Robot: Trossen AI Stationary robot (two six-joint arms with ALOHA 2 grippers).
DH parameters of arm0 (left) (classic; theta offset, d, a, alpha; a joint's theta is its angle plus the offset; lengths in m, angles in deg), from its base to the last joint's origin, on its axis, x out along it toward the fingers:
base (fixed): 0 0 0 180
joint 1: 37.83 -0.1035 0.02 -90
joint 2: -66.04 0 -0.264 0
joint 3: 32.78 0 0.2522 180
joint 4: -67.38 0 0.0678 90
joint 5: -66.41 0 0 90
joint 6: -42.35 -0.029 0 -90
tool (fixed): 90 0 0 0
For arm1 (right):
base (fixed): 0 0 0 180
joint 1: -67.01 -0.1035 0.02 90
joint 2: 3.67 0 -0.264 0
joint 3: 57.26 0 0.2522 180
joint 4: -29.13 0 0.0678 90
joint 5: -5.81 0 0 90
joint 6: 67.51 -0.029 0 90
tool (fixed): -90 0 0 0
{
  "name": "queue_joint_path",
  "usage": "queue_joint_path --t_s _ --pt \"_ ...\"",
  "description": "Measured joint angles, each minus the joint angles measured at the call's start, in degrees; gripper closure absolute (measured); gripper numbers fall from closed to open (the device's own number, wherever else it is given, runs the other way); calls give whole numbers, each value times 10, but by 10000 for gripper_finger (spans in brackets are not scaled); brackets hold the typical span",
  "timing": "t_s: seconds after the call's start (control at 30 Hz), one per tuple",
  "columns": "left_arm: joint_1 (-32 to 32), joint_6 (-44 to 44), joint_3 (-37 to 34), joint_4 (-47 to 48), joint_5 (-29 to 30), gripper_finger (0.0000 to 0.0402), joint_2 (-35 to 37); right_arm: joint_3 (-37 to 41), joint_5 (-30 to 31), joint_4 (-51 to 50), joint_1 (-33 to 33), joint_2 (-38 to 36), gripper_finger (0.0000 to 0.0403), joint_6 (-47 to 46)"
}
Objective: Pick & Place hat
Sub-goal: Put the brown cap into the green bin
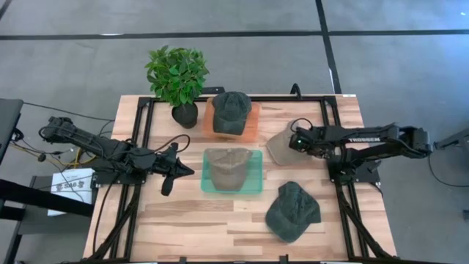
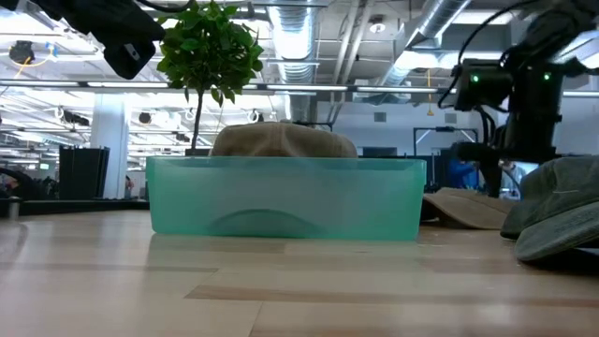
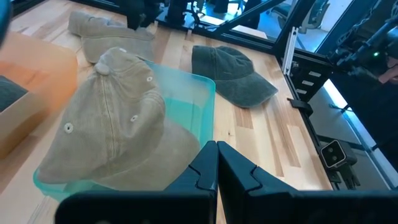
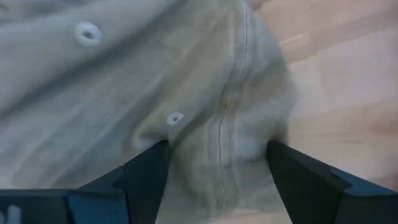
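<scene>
The tan hat (image 4: 186,93) is lying flat on the table directly under the right gripper (image 4: 217,162), whose fingers are standing apart and straddling a ridge of its crown fabric along a seam; in the high view this hat (image 1: 278,147) is sitting just inboard of that gripper (image 1: 294,141). So the grasp itself seems to be the step in hand: the fingers are bracketing cloth but are not yet pinching it, and the next move is calling for closing them on that fold, then lifting. Beyond the hat from the gripper, a teal bin (image 1: 253,183) is already holding another tan cap (image 1: 226,167), and an orange tray (image 1: 251,126) is carrying a dark green cap (image 1: 231,111). A second dark green cap (image 1: 293,211) is lying loose on the wood nearby. The left gripper (image 1: 174,170), fingers pressed together, is waiting beside the teal bin's far side.
</scene>
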Motion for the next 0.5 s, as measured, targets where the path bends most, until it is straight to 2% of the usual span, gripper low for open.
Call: queue_joint_path --t_s 0.13,0.23,0.33,0.5 --pt "0 0 0 0 3 402 0 31 0 43 -2 -1 144 2" --pt "0 0 0 0 3 402 0 39 20 42 -16 -1 173 -7" --pt "0 0 0 1 4 401 0 40 44 42 -33 0 228 -9" --pt "0 -1 0 0 10 401 0 42 72 51 -57 1 354 -9"
